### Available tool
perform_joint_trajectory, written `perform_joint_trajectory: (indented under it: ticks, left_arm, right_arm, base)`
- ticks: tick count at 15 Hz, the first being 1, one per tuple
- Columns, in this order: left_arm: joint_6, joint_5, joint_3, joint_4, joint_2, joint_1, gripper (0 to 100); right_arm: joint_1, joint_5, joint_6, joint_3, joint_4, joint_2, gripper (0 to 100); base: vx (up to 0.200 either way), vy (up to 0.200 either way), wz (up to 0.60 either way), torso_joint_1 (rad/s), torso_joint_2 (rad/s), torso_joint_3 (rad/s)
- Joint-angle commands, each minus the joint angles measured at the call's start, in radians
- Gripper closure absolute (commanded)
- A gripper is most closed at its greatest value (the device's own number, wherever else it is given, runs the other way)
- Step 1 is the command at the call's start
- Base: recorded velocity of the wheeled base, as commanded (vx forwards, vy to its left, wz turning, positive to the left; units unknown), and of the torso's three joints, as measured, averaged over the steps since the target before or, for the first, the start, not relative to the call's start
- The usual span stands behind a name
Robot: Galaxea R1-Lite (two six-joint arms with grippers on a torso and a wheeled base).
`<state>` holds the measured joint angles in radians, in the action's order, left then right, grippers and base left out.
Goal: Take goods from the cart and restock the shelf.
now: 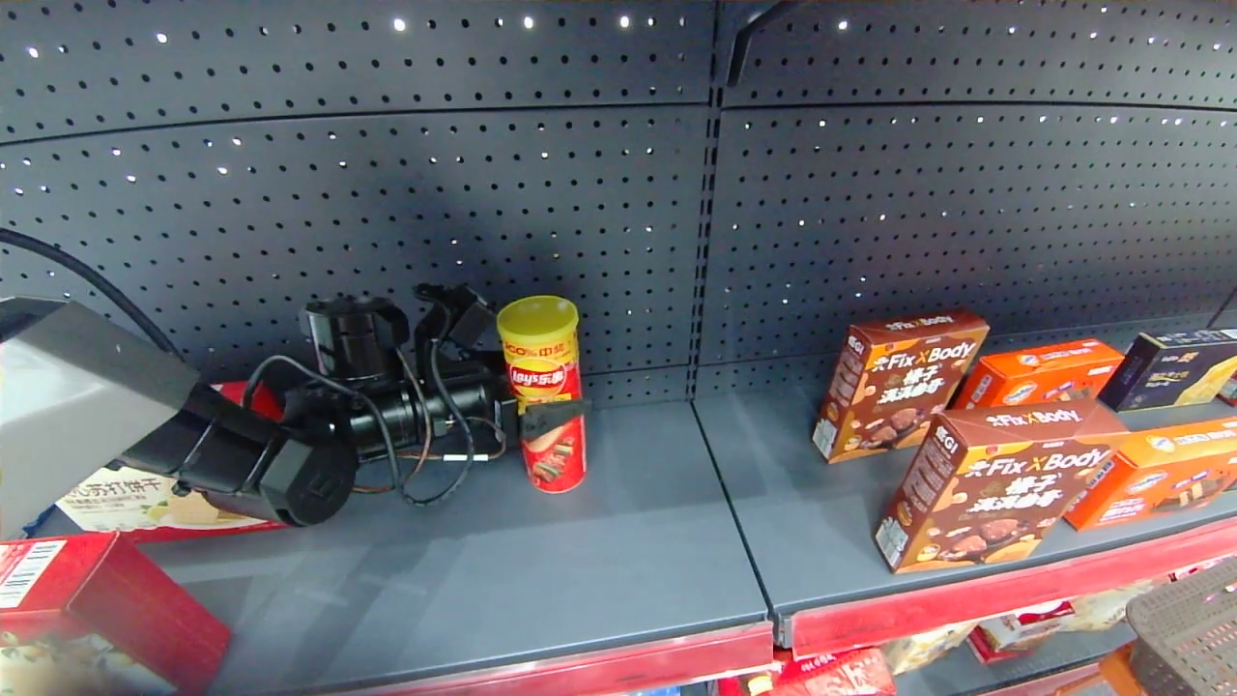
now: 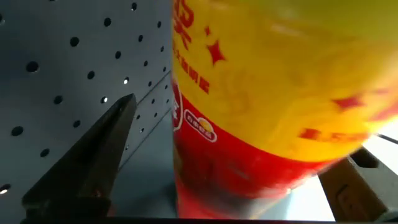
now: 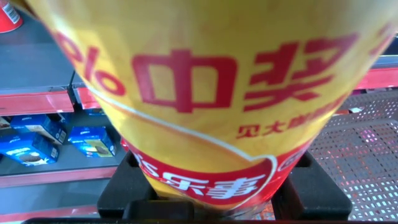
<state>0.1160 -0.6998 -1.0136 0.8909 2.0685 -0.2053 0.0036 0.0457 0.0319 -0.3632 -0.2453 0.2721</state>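
1. Left hand (image 1: 534, 365) sits released over the left bay of the shelf (image 1: 541, 570). Its fingers are spread to either side of the chips can (image 1: 541, 372), which stands upright between them.
2. From the head view we see one black finger crossing the near side of the can at about mid-height, and the arm stretching away to the left.
3. From the left wrist view we see one finger (image 2: 93, 162) standing apart from the can, with a strip of shelf board and pegboard showing between them. The other finger (image 2: 351, 186) lies just beside the can's opposite side, and we cannot tell whether it touches.
4. The chips can has a yellow lid and upper half and a red lower half. Its base rests on the shelf board, far back near the pegboard back wall (image 1: 387, 193).
5. Our right hand (image 3: 217, 194) grasps a second chips can (image 3: 205, 93), with black fingers flanking its red band on both sides. Behind it we see lower shelves with blue boxes (image 3: 43, 140).
6. On the right bay stand two brown boxes (image 1: 899, 382), orange boxes (image 1: 1039, 372) and a dark box (image 1: 1174, 367), all well apart from the chips can.
7. A red box (image 1: 87, 619) sits at the near left corner, and a grey cart basket (image 1: 1193, 628) at the near right.
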Motion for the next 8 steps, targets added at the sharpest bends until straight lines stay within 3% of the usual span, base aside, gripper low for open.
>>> perform_joint_trajectory:
  ticks: [1,2,3,8]
  left_arm:
    - [0.001,0.0,-0.003,0.0,0.007,-0.005,0]
    - [-0.001,-0.001,-0.003,0.002,0.008,-0.005,0]
    - [0.001,-0.001,-0.003,0.002,0.008,-0.005,100]
    - [-0.021,0.023,0.015,0.013,-0.022,-0.011,100]
  right_arm:
    - [-0.001,0.0,0.0,0.0,0.0,0.001,100]
    - [-0.001,0.0,0.0,0.0,0.0,0.001,100]
    - [-0.001,-0.001,0.0,-0.002,0.001,-0.001,100]
    - [0.001,0.0,0.0,0.0,0.0,0.001,100]
  base:
    - [0.0,0.0,0.0,0.0,0.0,0.0]
    - [0.0,0.0,0.0,0.0,0.0,0.0]
    - [0.0,0.0,0.0,0.0,0.0,0.0]
    - [0.0,0.0,0.0,0.0,0.0,0.0]
